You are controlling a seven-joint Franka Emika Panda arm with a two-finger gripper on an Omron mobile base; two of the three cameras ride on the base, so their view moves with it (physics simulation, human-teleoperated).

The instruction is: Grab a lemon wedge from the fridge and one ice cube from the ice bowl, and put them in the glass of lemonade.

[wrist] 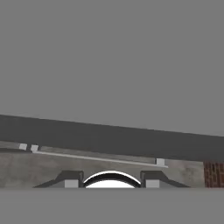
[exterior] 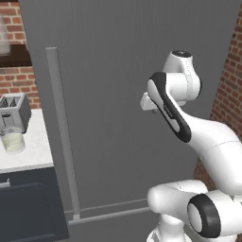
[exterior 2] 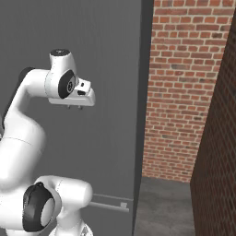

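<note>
Close to the cameras, at the bottom of both base views, stands the white arm (exterior: 208, 142) with its dark joints. It bends upward and forward, and its hand is held high in front of the fridge (exterior: 127, 71). The gripper (exterior 2: 75, 107) points downward below the hand; in the right base view only two small dark tips are seen under the white hand, and in the hand view the two finger tips (wrist: 71, 180) stand apart with a gap between them and nothing is between them. So the jaws are partly apart and they hold nothing, and they touch nothing.

Behind the arm, the fridge is closed. Its dark-grey door fills most of the scene, and the long light-grey bar handle (exterior: 62, 137) runs vertically on the left part of the door, well apart from the gripper. A second light-grey bar (exterior: 108, 215) lies horizontally low on the door, near the base of the arm.

To the left of the fridge there is a white counter (exterior: 35, 151). On it, near the front, stands the glass of lemonade (exterior: 13, 141), upright, with pale liquid inside. Just behind the glass is a grey toaster (exterior: 13, 111). Farther away, a red brick wall (exterior 2: 184, 87) rises at the right of the fridge and also behind the counter.
</note>
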